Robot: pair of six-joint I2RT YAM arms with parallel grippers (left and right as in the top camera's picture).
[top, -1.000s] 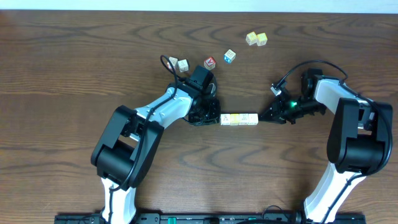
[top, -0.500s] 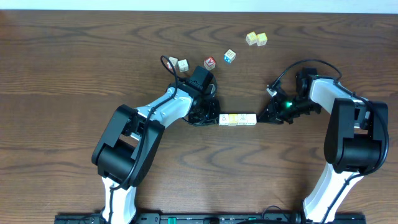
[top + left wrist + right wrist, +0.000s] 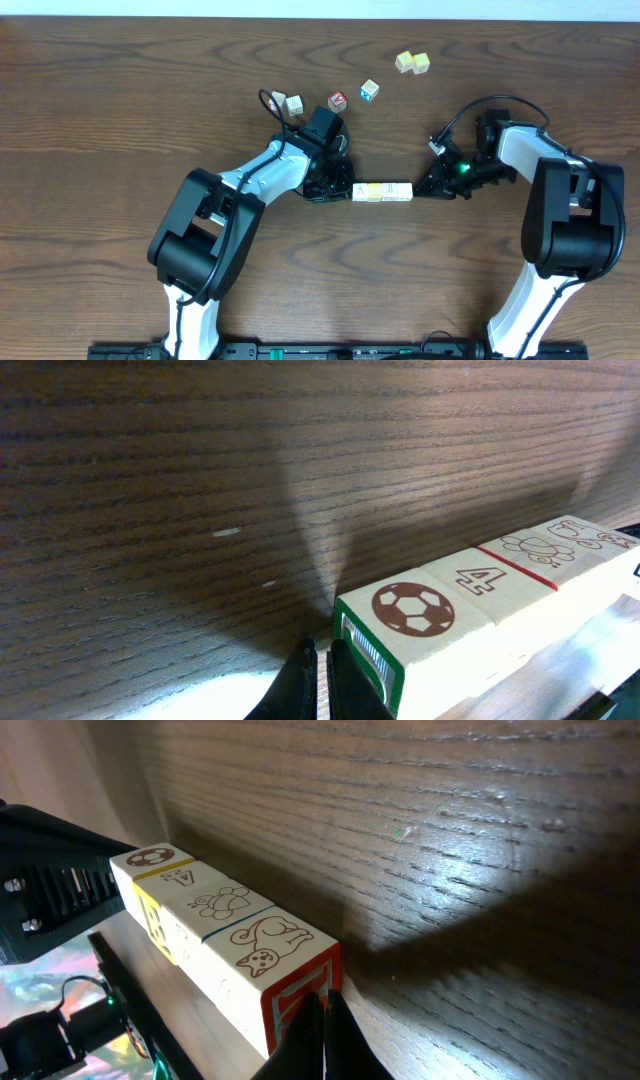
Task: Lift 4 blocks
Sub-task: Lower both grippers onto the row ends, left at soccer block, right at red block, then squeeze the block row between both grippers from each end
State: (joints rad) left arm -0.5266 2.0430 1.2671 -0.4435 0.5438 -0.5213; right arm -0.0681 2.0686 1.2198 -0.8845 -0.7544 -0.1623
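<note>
Both pairs of jaws are pressed together, the left gripper [image 3: 346, 190] and right gripper [image 3: 421, 189] butting opposite ends of one row of four blocks [image 3: 384, 192] between them. Beyond the tips lie two pale cubes [image 3: 294, 103], one red cube [image 3: 338, 101], one blue cube [image 3: 369, 91] and one yellow-green pair [image 3: 412, 62].

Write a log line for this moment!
left gripper: shut, at row's end | right gripper: shut, other end | four blocks: one row between them
</note>
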